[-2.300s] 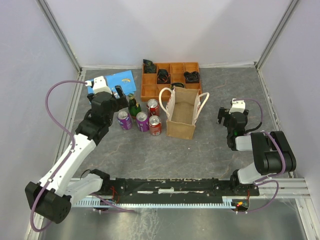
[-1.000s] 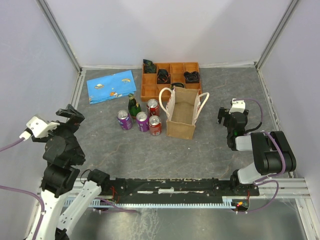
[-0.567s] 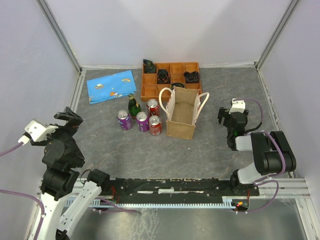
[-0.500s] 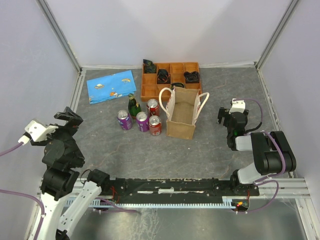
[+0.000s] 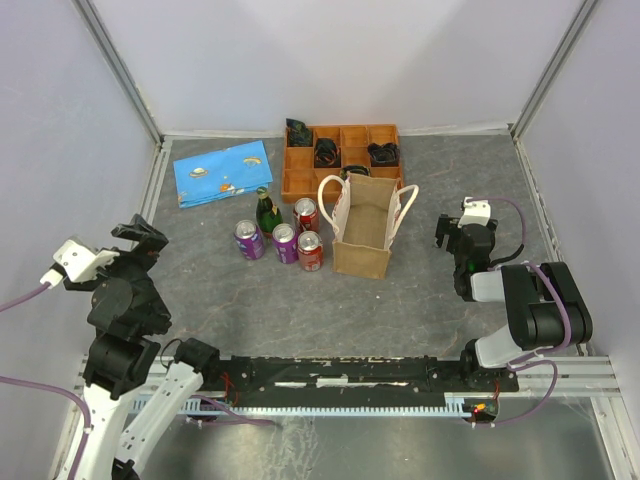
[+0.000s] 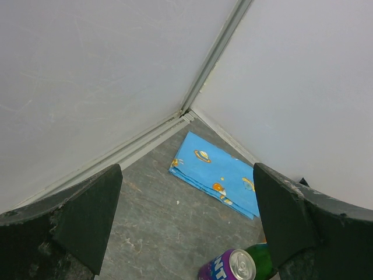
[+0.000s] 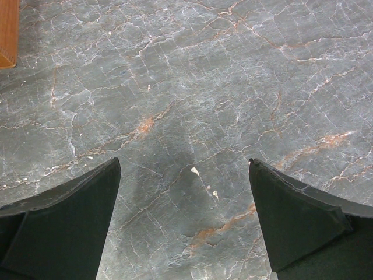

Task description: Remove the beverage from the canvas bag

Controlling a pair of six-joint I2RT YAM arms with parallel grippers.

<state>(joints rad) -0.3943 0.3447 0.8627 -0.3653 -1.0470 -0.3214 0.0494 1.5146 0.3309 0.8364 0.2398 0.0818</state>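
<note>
The tan canvas bag (image 5: 364, 236) with two cream loop handles stands upright and open mid-table; its inside looks empty. Left of it stand a green bottle (image 5: 267, 211), two purple cans (image 5: 249, 240) and two red cans (image 5: 311, 251). In the left wrist view one purple can (image 6: 231, 267) and the green bottle (image 6: 260, 262) show at the bottom edge. My left gripper (image 5: 142, 238) is open and empty, raised at the near left, far from the bag. My right gripper (image 5: 455, 232) is open and empty, low over bare table right of the bag.
An orange compartment tray (image 5: 296, 165) with dark items stands behind the bag. A blue patterned cloth (image 5: 223, 172) lies at the back left; it also shows in the left wrist view (image 6: 218, 174). White walls close in the table on three sides.
My left arm has drawn back from beside the green bottle to the near left, open and empty, then held nearly still. The right arm, bag and drinks have not moved.
</note>
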